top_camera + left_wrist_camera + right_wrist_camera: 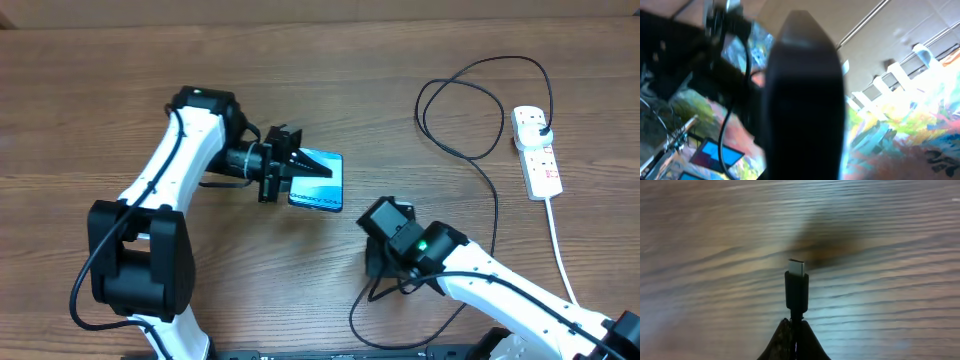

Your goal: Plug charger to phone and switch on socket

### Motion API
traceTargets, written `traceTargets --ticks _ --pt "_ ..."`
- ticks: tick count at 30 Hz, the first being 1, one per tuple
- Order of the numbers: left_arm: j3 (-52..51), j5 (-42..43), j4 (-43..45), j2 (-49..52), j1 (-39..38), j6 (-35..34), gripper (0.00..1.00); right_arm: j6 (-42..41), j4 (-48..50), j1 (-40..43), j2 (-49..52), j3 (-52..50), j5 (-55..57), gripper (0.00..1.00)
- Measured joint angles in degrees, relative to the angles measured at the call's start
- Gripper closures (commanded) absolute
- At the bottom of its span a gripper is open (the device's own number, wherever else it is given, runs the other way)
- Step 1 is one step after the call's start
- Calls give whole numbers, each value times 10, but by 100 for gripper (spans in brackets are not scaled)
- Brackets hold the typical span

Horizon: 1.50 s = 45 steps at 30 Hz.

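Charger tip [796, 269] clear right wrist, hidden overhead; phone [320, 183] clear overhead.

phone [325, 186]: one
charger [796, 292]: one cable, with one connector tip [796, 268]
socket [538, 152]: one strip, with one plug [541, 126] in it
arms: two, left arm [165, 172] and right arm [510, 290]
hands: two, left hand [310, 170] and right hand [794, 335]
counter [100, 80]: one

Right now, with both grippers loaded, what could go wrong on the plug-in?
The charger tip sticks out past the right gripper, pinched only at its base; it may tilt or slip when pushed in.
The left gripper holds the phone across its middle; a push could pivot it.
The cable loops by the right arm and may snag.
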<state>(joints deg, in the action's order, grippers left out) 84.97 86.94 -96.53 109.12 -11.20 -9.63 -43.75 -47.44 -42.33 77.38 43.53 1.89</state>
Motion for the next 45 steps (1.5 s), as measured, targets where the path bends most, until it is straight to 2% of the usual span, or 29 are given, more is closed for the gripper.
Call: traceTargets --ticks 9,15,23,35,40,45 --pt "0 8 -1 0 -54 -35 96 -9 18 75 0 -32 3 96" --pt "0 10 -1 0 -84 -70 96 -10 28 86 0 -45 3 96" --pt "0 9 -1 0 -86 -123 96 -10 38 86 0 -45 3 96" --pt "0 9 -1 0 -86 -132 96 -10 39 86 0 -45 3 91" --pt "0 -6 -1 0 -86 -136 96 -11 40 86 0 -45 3 96" --pt "0 -49 1 0 -86 -140 96 -11 40 86 0 -45 3 96"
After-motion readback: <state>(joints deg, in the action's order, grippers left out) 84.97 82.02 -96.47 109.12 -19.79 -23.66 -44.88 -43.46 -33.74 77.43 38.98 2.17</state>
